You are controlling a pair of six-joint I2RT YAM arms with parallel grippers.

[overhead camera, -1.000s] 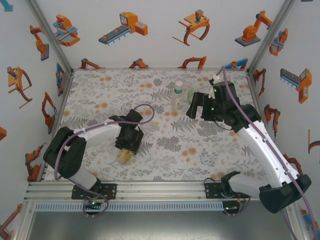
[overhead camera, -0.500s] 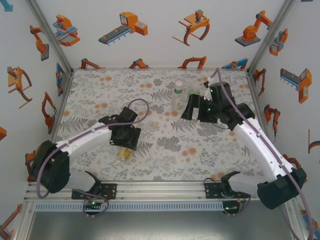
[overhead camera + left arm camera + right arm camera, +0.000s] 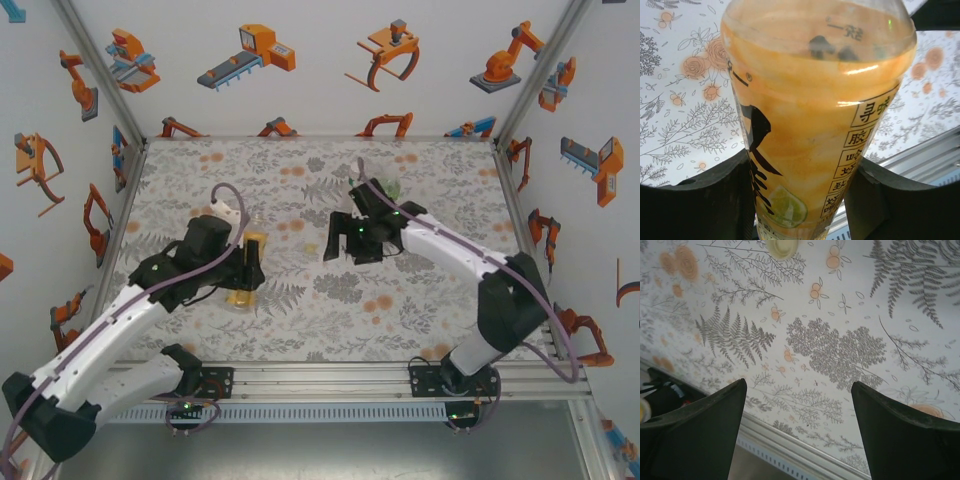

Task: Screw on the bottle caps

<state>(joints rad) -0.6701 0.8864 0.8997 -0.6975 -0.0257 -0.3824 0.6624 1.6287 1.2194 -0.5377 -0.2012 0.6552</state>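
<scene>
orange bottle (image 3: 815, 125) is clamped by left gripper (image 3: 800, 197) | right gripper (image 3: 799, 405) is held open | pale cap (image 3: 781, 246) is seen at its 12 o'clock

The left pincer (image 3: 800, 200) has closed on the orange bottle (image 3: 810, 125) and lifted it. The right pincer (image 3: 799, 385) has swung left toward the centre, its jaws narrowing.

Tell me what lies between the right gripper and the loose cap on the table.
Nothing: the stretch is bare. In the right wrist view, just printed table surface runs from the open right gripper to the pale cap ahead of it.
</scene>
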